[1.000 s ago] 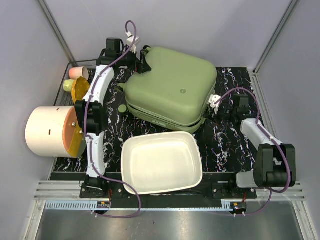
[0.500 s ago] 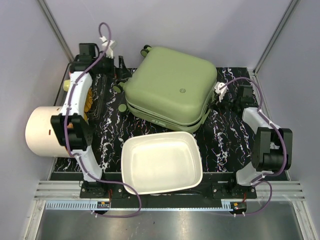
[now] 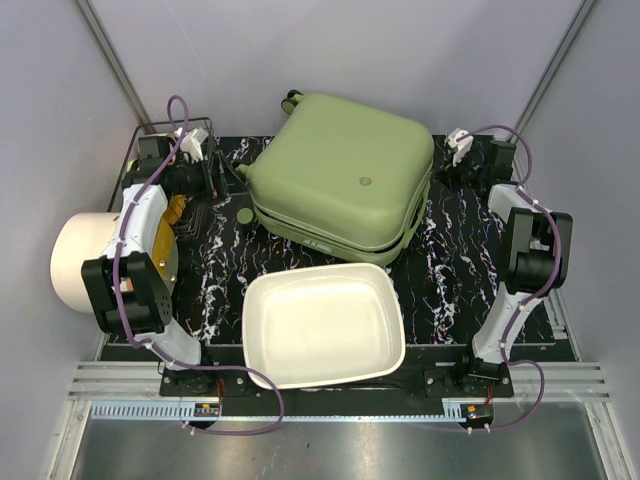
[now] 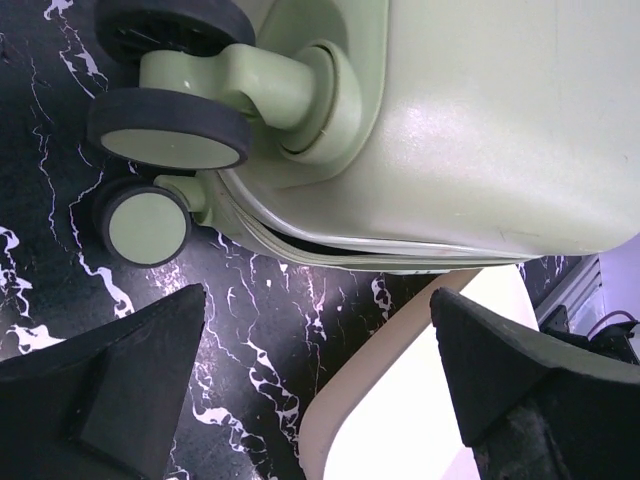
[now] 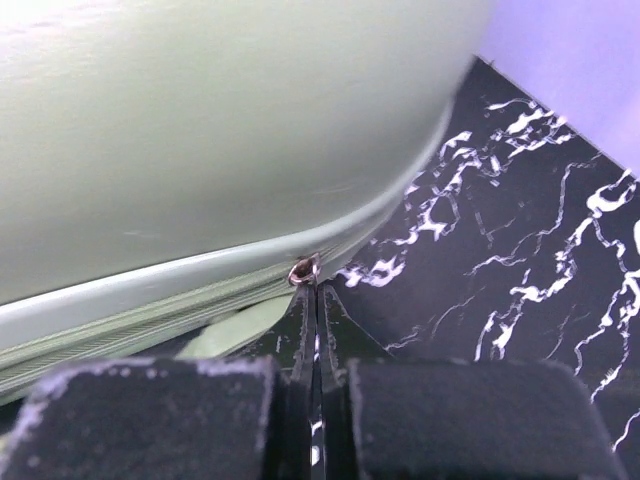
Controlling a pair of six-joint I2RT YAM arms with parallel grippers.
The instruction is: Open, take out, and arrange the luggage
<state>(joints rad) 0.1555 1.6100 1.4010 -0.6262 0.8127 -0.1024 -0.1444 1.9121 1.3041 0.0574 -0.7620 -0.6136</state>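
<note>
The olive-green luggage [image 3: 345, 175] lies flat and closed at the back middle of the black marbled table. My right gripper [image 3: 438, 172] is at its far right corner. In the right wrist view its fingers [image 5: 317, 290] are shut on the zipper pull [image 5: 303, 270] at the luggage's [image 5: 200, 130] edge seam. My left gripper [image 3: 220, 178] is open and empty just left of the luggage. In the left wrist view it [image 4: 318, 330] faces the wheels [image 4: 170, 130] of the luggage [image 4: 480, 120].
A white plastic bin [image 3: 322, 325] stands in front of the luggage, and its rim [image 4: 350, 400] shows between my left fingers. A white cylinder [image 3: 95, 262] with an orange lid lies at the left edge. A wire rack [image 3: 190, 130] stands at the far left corner.
My left gripper has pulled back from the luggage's far left corner to its left side. My right gripper has moved along the luggage's right edge to the far corner.
</note>
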